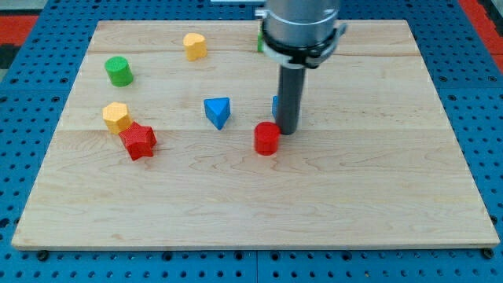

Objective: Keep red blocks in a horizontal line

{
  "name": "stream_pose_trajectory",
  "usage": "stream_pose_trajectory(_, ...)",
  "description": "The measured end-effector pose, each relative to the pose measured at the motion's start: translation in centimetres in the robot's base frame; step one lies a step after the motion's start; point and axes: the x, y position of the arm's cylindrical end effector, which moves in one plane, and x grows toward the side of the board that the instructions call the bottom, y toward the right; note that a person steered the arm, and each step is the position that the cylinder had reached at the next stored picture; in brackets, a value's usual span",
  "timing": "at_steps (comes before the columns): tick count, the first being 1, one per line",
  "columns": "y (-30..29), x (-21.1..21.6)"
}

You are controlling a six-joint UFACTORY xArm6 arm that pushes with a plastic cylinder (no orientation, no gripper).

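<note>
A red star-shaped block [138,141] lies at the view's left, touching a yellow hexagonal block [116,116] just above and left of it. A red cylinder [266,138] lies near the board's middle, at about the same height in the view as the red star. My tip [287,130] rests on the board just right of the red cylinder's upper edge, very close to it or touching it; I cannot tell which.
A blue triangular block [218,111] lies left of the rod. Another blue block [276,105] is mostly hidden behind the rod. A green cylinder [119,71] and a yellow block [195,45] lie toward the top left. A green block [259,41] peeks out beside the arm. The wooden board [377,196] lies on a blue pegboard.
</note>
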Motion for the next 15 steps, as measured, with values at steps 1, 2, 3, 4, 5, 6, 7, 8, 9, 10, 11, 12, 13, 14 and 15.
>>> stream_pose_trajectory(1, -0.3, 3.3)
stream_pose_trajectory(2, -1.0, 4.3)
stream_pose_trajectory(3, -0.3, 4.2)
stream_pose_trajectory(4, -0.3, 3.2)
stream_pose_trajectory(5, -0.3, -0.2)
stream_pose_trajectory(6, -2.4, -2.4)
stream_pose_trajectory(7, -6.3, -0.7)
stream_pose_trajectory(8, -10.2, -0.5)
stream_pose_trajectory(9, -11.6, 2.5)
stream_pose_trajectory(10, -15.7, 8.6)
stream_pose_trajectory(11, -22.5, 11.5)
stream_pose_trajectory(12, -24.8, 6.8)
stream_pose_trajectory(13, -26.3, 4.3)
stream_pose_trajectory(14, -26.5, 1.1)
stream_pose_trajectory(15, -24.2, 0.4)
